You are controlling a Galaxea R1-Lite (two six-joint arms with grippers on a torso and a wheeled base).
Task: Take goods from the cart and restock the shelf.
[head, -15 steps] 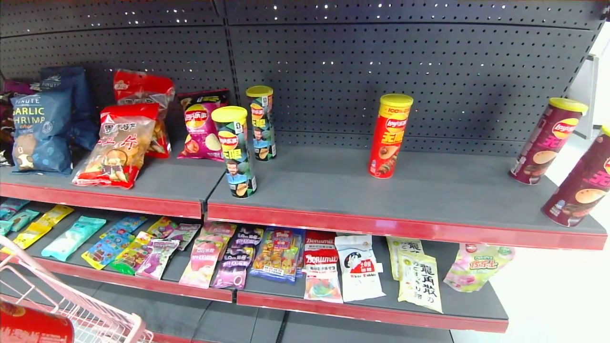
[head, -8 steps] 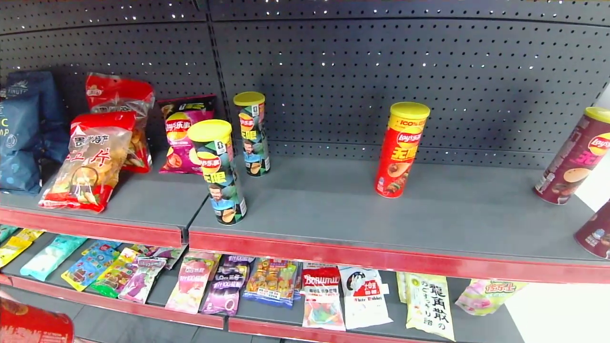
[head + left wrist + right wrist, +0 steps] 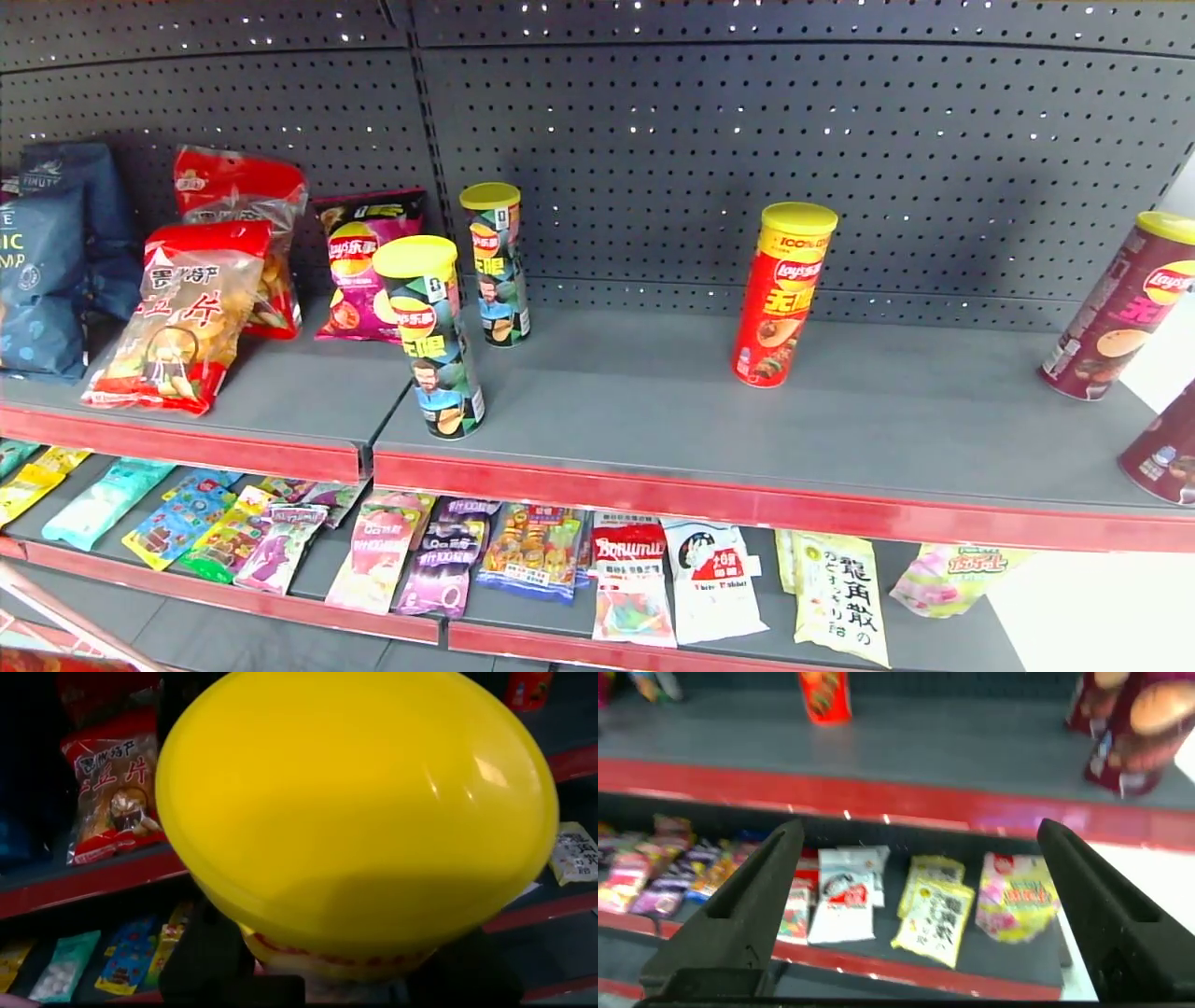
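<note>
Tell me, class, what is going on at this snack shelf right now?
A robot is restocking a shop shelf. Its left gripper is clamped on a yellow-lidded can, held in front of the shelves and not yet set down. The right gripper is open and empty, facing the shelves. On the upper shelf a red can stands upright with bare space on both sides.

Yellow-lidded can (red-banded) sits gripped in left claw.
</note>
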